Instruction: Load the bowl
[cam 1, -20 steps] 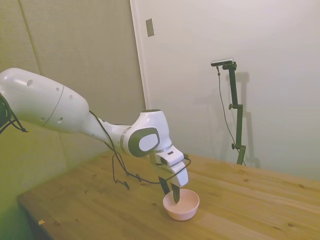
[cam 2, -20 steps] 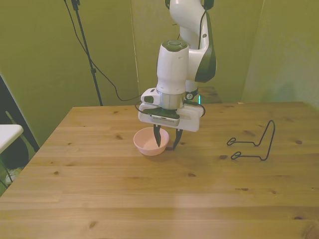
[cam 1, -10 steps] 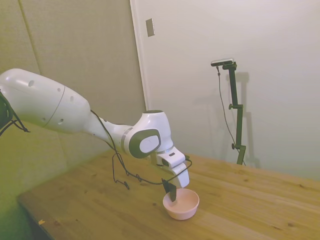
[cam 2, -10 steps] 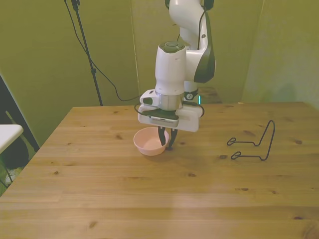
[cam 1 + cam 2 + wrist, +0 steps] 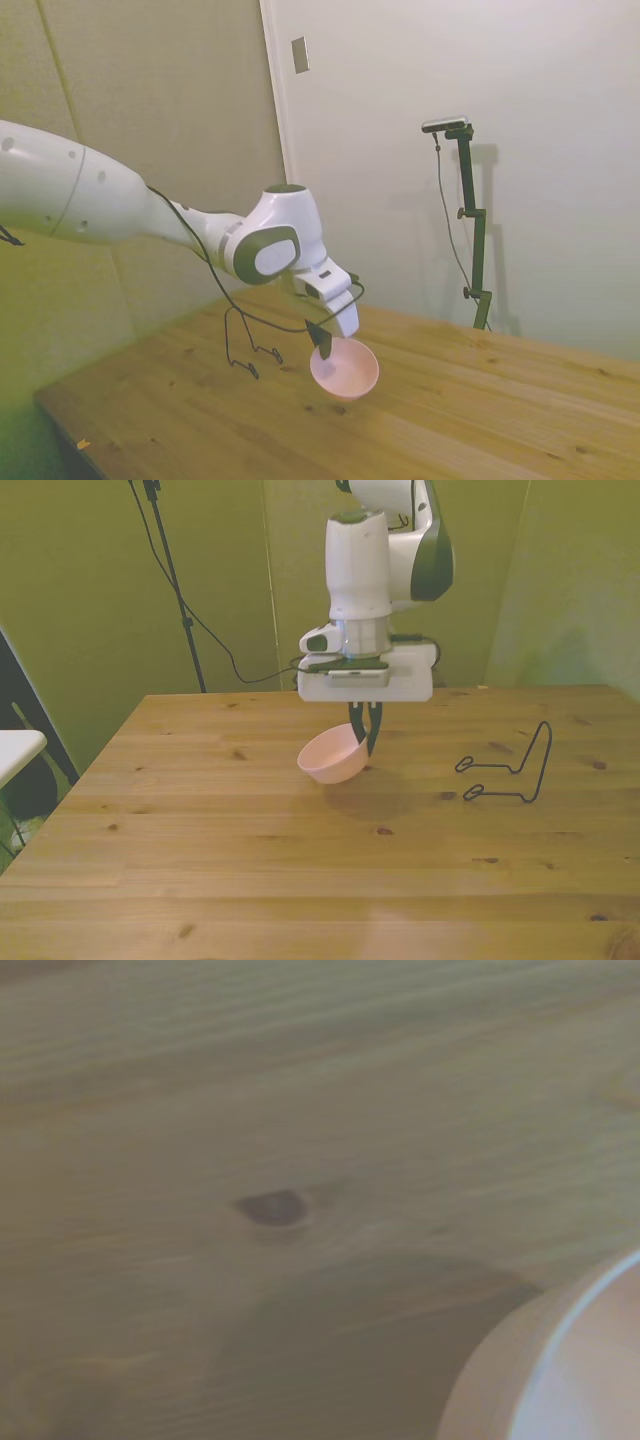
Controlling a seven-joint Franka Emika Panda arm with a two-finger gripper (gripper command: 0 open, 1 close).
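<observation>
Pale walls (image 5: 420,60), wooden table (image 5: 300,880), perhaps a door.

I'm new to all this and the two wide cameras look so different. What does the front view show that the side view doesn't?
Both views show the black wire rack on the table, off to the front view's right. Only the side view shows a pale wall plate. Both show the gripper shut on the rim of the pink bowl, which hangs tilted above the wooden table.

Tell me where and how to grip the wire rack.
Grip the thin black wire rack at its upright loop, coming from above with jaws straddling the wire. The loop stands clear of the wooden table; the feet lie flat against it. This is a judgement.
</observation>
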